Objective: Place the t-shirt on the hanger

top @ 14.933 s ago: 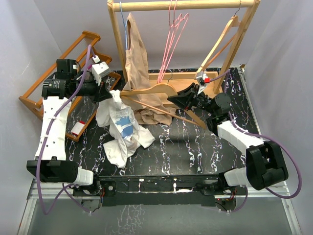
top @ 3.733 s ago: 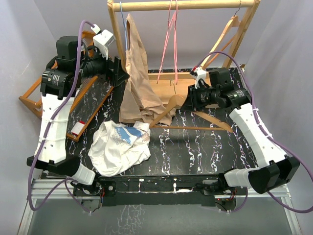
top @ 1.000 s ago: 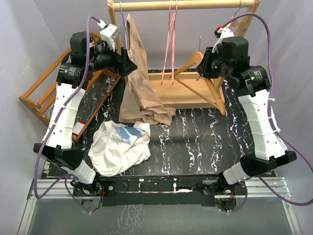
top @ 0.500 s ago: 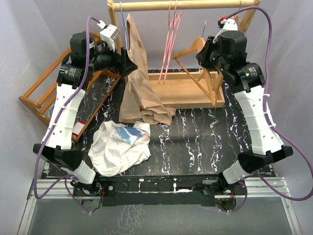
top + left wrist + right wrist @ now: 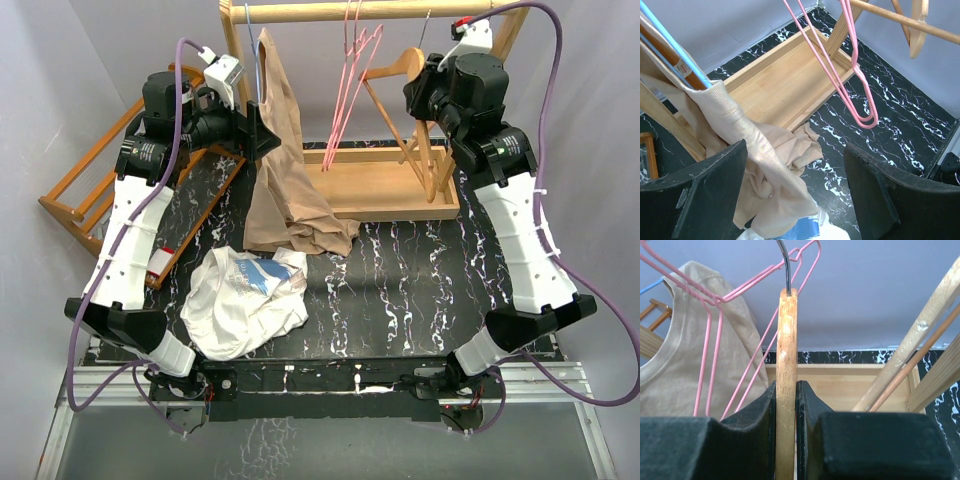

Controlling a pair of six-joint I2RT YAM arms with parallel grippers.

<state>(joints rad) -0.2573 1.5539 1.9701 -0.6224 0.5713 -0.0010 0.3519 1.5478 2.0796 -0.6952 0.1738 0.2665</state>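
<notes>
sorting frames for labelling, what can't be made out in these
- t-shirt: in the top view it is crumpled, and folds hide most of its blue print. The left wrist view shows only a sliver at the bottom edge.
- wooden hanger: in the right wrist view, the lower part is hidden between the right gripper's fingers. The top edge cuts off the hook.
- pink hangers: in the left wrist view, the top edge cuts off the hooks.

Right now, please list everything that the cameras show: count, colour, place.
table: one, black marbled, underneath.
rack: one, light wood, far side of table.
t-shirt: one, white with blue print, crumpled on the table, near left.
pink hangers: at least two, pink, hanging on the rack bar.
wooden hanger: one, light wood, held high near the bar's right end.
garment: one, beige, hanging at the rack's left.
frame: one, orange-brown wood, far left.
left end effector: one, black, open, beside the garment.
right end effector: one, black, shut on the wooden hanger.
</notes>
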